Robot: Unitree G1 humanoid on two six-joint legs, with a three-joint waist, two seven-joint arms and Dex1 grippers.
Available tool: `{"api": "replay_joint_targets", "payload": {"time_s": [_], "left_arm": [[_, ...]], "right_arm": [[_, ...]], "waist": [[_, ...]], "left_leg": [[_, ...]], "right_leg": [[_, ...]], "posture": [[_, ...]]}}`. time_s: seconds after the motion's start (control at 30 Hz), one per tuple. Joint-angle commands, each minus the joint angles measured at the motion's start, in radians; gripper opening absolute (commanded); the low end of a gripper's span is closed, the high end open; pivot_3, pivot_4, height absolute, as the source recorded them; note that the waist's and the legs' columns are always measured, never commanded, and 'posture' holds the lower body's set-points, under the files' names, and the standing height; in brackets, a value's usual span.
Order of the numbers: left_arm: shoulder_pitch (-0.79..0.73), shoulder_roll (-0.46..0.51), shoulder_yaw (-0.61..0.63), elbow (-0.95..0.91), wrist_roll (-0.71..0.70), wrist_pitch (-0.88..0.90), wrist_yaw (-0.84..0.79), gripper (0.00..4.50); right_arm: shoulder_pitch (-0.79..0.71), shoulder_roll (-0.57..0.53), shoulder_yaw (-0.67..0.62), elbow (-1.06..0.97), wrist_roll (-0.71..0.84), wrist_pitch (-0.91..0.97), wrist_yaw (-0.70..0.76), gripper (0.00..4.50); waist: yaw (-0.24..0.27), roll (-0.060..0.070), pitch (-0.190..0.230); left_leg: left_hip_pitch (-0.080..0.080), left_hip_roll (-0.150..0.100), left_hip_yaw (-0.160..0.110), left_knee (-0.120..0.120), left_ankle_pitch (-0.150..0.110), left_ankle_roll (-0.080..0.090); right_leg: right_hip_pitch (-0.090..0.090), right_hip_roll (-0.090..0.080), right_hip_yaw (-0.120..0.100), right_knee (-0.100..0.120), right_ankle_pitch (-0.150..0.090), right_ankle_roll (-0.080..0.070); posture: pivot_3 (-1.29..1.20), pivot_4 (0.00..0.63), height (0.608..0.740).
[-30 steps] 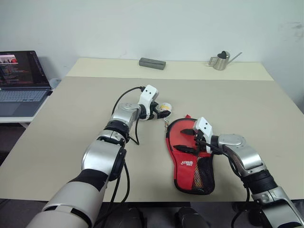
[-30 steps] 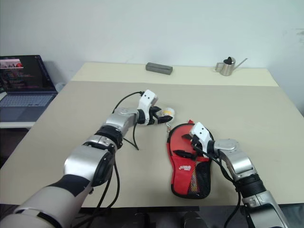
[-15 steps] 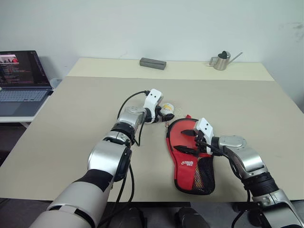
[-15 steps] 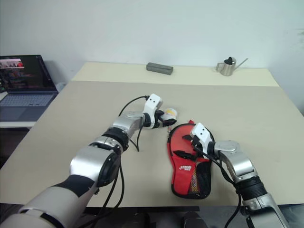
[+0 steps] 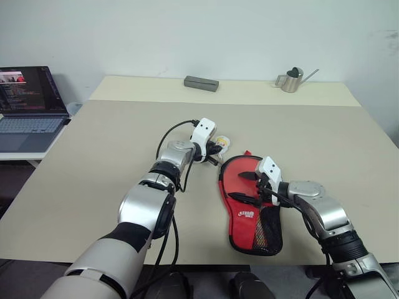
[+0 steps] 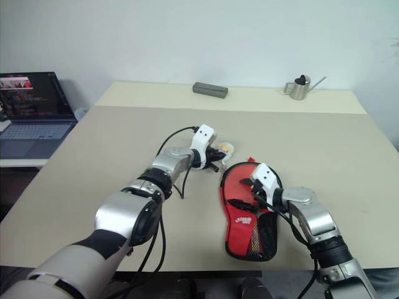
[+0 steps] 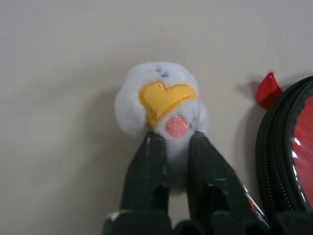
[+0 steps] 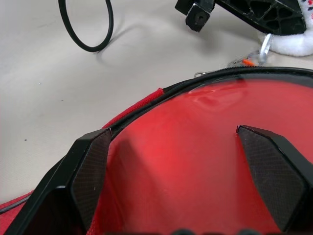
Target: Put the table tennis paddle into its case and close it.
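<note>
The red case point(image 5: 240, 227) lies flat on the table near the front edge, its black mesh pocket point(image 5: 269, 230) toward me and its black zipper running round the rim. The white-yellow plush zipper charm point(image 7: 159, 100) lies on the table just beyond the case's round end. My left gripper point(image 7: 173, 142) is shut on the charm, pinching its near side. My right gripper point(image 5: 244, 187) stands open over the round part of the case point(image 8: 195, 117), one finger point(image 8: 90, 166) at each side of the red face. The table tennis paddle is hidden.
At the back of the tan table point(image 5: 112, 162) lie a grey box point(image 5: 200, 83) and a metal watering can point(image 5: 290, 80). An open laptop point(image 5: 28, 99) stands on a lower desk at the left. A black cable point(image 8: 85, 24) loops off the left wrist.
My left gripper has closed on the zipper charm, which it only flanked before. The right gripper and the case have stayed where they were.
</note>
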Motion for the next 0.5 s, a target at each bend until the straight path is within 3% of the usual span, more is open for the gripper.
{"api": "replay_joint_targets", "payload": {"time_s": [0.03,0.5], "left_arm": [[-0.009,-0.013,0.012,0.003,0.009,-0.017,0.006,0.00],[-0.057,-0.039,-0.008,0.007,0.066,-0.107,0.045,0.00]], "right_arm": [[0.031,-0.002,0.011,-0.006,0.004,0.032,-0.003,4.50],[0.056,0.020,0.009,-0.027,0.017,0.083,-0.065,4.50]], "waist": [[0.001,0.000,0.000],[0.001,0.000,0.000]], "left_leg": [[0.000,0.000,0.000,0.000,0.000,0.000],[0.000,0.000,0.000,0.000,0.000,0.000]], "right_leg": [[0.000,0.000,0.000,0.000,0.000,0.000],[0.000,0.000,0.000,0.000,0.000,0.000]], "posture": [[0.00,0.150,0.740],[0.00,0.150,0.740]]}}
